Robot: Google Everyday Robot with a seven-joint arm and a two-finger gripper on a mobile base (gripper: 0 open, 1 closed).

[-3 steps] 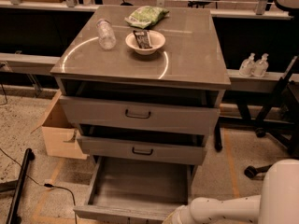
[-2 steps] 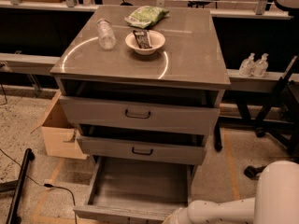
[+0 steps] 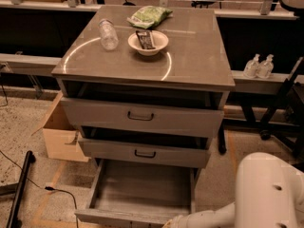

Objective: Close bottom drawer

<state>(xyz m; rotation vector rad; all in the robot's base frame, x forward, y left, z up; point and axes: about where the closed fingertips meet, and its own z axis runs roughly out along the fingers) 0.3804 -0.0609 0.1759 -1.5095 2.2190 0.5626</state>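
The bottom drawer point(image 3: 141, 190) is pulled far out of the grey cabinet, and its wood-grain plank floor shows. Its slim front point(image 3: 114, 217) lies along the bottom edge of the camera view, and its handle is out of view. My white arm point(image 3: 213, 215) comes in from the lower right. My gripper point(image 3: 172, 222) is at the right end of the drawer front and is mostly cut off by the bottom edge of the view.
The top drawer point(image 3: 140, 116) and middle drawer point(image 3: 145, 154) stand slightly out. On the cabinet top are a bottle point(image 3: 108, 33), a bowl point(image 3: 148, 42) and a green bag point(image 3: 149, 16). A cardboard box point(image 3: 59, 133) and a black pole point(image 3: 19, 190) are to the left. A chair base point(image 3: 280, 127) is to the right.
The end of my arm has moved a little left and lower along the bottom drawer's front. The drawer looks as far out as before.
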